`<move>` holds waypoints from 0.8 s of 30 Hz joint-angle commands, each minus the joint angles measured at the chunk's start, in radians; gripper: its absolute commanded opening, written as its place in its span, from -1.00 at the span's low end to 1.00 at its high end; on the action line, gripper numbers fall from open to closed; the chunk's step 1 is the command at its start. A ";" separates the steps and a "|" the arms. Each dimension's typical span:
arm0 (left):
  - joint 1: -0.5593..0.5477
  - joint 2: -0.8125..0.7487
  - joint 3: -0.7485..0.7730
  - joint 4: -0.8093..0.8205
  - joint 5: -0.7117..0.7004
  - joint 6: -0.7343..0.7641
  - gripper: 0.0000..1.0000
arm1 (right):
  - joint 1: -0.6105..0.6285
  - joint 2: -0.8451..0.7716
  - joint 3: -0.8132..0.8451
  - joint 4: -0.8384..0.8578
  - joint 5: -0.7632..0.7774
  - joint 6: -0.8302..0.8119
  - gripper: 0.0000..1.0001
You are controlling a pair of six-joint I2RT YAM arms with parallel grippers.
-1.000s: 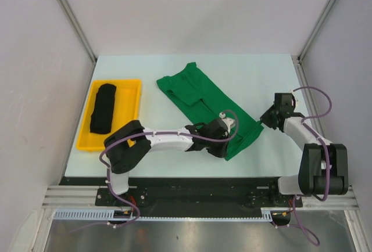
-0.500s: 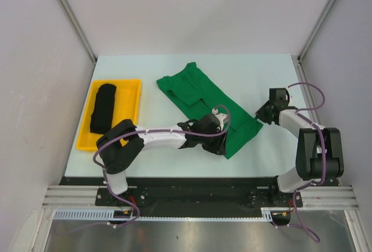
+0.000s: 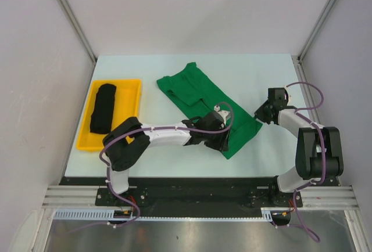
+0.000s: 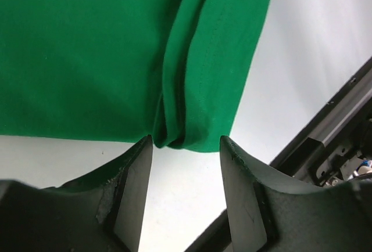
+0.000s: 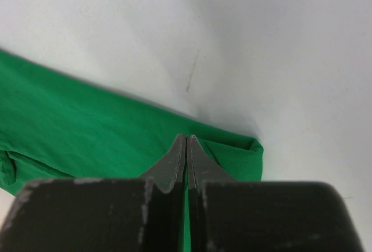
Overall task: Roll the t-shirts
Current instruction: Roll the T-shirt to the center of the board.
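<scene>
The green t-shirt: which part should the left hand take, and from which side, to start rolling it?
Grip the near short hem end, at its layered corner, coming low from the near side. The green t-shirt lies flat as a long folded strip, so rolling likely begins at that end; the open left hand faces that thick edge.

Pale table (image 3: 250, 72) w/ 3 grey walls (image 3: 192, 8)
</scene>
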 commanded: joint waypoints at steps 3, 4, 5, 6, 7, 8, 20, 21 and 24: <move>0.006 0.038 0.056 -0.010 -0.023 0.017 0.06 | 0.007 0.008 0.038 0.026 0.017 0.012 -0.99; 0.006 0.043 0.058 -0.008 -0.023 0.017 0.01 | 0.010 0.009 0.038 0.024 0.017 0.013 -1.00; 0.006 0.045 0.053 -0.008 -0.018 0.015 -0.03 | 0.008 0.008 0.038 0.024 0.016 0.013 -1.00; 0.006 0.042 0.050 -0.001 -0.017 0.012 -0.09 | 0.008 0.008 0.038 0.026 0.019 0.012 -1.00; 0.006 0.040 0.047 0.003 -0.015 0.011 -0.25 | 0.010 0.006 0.038 0.024 0.017 0.012 -1.00; 0.006 0.035 0.047 0.003 -0.014 0.011 -0.36 | 0.010 0.006 0.038 0.023 0.019 0.012 -1.00; 0.006 -0.083 -0.007 0.003 -0.063 0.005 -1.00 | 0.019 -0.017 0.051 0.012 0.039 -0.004 -0.99; 0.006 -0.095 -0.013 0.006 -0.066 0.005 -1.00 | 0.019 -0.016 0.051 0.014 0.039 -0.004 -0.99; 0.006 -0.107 -0.028 0.001 -0.098 0.002 -1.00 | 0.022 -0.017 0.054 0.020 0.036 -0.001 -0.99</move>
